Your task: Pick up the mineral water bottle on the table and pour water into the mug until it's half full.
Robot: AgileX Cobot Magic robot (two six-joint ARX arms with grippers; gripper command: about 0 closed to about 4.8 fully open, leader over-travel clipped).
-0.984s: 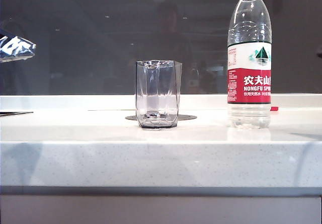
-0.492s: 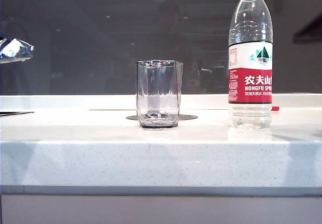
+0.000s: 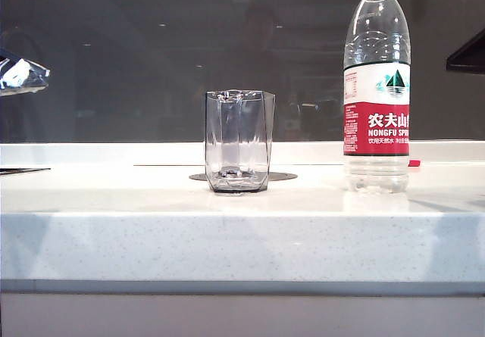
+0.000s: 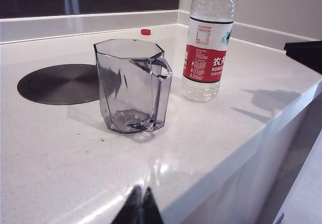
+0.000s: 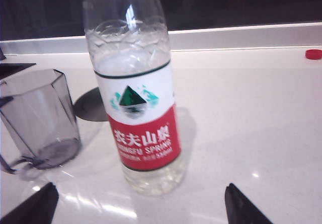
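While the mineral water bottle (image 3: 377,87) stands upright near the surface's (image 3: 242,231) right end, the mug (image 3: 238,141) sits mid-surface, apart. Right pincer (image 5: 143,204) gapes wide before the bottle; left pincer (image 4: 139,206) is pressed together off the front edge.

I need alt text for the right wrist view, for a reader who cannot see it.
The mineral water bottle stands upright on the white table, framed by the open right pincer. The empty grey mug stands beside it, and a small red cap lies farther off.
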